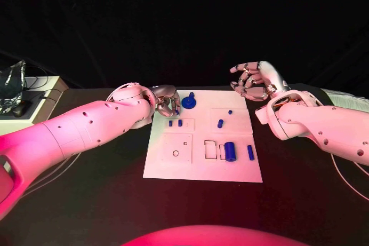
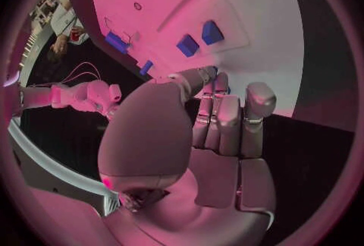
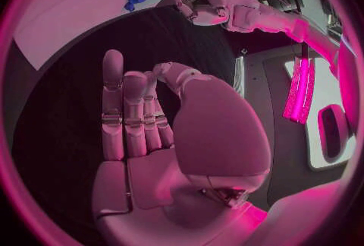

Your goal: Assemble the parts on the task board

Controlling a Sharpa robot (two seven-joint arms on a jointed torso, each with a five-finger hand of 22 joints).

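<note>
**White task board between two robot hands on a black table**

Black table (image 1: pixel 92 203) carries a white task board (image 1: pixel 201 168) at its middle, lying flat. From the left, the robot's left arm reaches in, and its silver left hand (image 1: pixel 165 103) sits at the board's far left corner. Its fingers are curled in close together, holding a small blue peg at their tips. Just beside that hand, on the board's far edge, is a round blue part (image 1: pixel 188 102). Nearer the robot along the left side are two small blue parts (image 1: pixel 175 123) side by side.

Toward the middle of the board stands a short blue peg (image 1: pixel 220 123), with a tiny blue piece (image 1: pixel 229 112) just beyond it. Lower down, a thick blue cylinder (image 1: pixel 230 150) lies beside an outlined slot, and a slim blue bar (image 1: pixel 250 152) lies just to its right.

On the right, the right hand (image 1: pixel 255 79) hovers above the table off the board's far right corner, fingers spread and loosely bent, holding nothing.
</note>
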